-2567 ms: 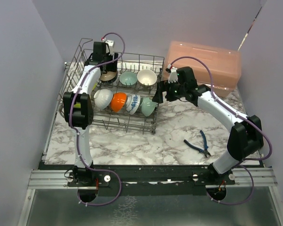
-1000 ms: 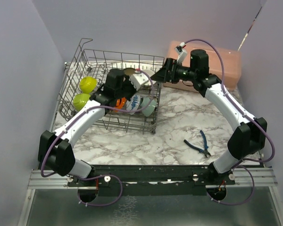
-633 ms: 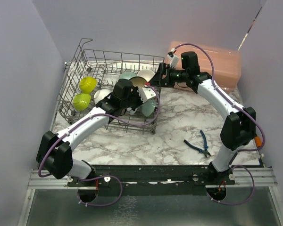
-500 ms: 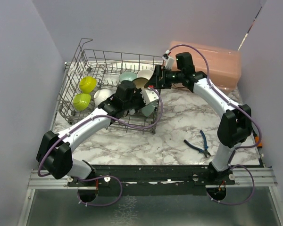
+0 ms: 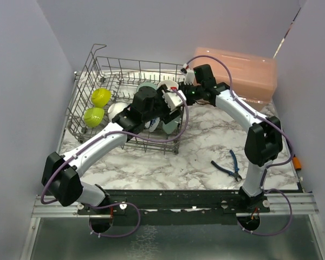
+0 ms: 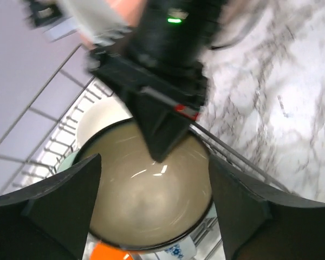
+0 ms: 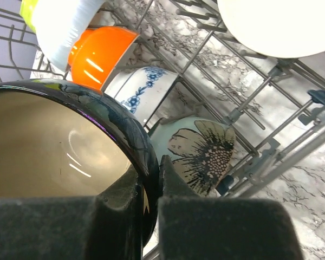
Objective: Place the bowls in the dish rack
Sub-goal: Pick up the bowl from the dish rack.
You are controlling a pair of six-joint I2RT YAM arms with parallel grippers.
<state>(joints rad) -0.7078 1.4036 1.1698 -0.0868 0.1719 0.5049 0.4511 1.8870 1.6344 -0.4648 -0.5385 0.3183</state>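
Bowl (image 7: pixel 54 146), dark rim, beige inside, hung over dish rack (image 5: pixel 141 67) at its 3 o'clock side, rim pinched tight by right gripper (image 7: pixel 150 187). Left gripper (image 6: pixel 151 179) straddled it, jaws wide apart, contact not evident. Prob. glazed ceramic: stiff, slick, chippable; hold by rim only. Orange bowl (image 7: pixel 100 49) and floral bowl (image 7: pixel 200 146) sat close below; freer tines approx. 11 o'clock.

Top external: fixed, high, behind both arm bases, facing down and forward. Far enough to hold the whole table (image 5: pixel 151 162) and dish rack (image 5: pixel 82 95).

Left wrist: near, looking between its own fingers (image 6: pixel 59 206) into the dark-rimmed bowl (image 6: pixel 146 211).

Right wrist: nearer still, looking past its own fingers (image 7: pixel 70 227) and the same bowl (image 7: pixel 49 146) into the dish rack (image 7: pixel 249 103).

Both wrist views share that bowl.
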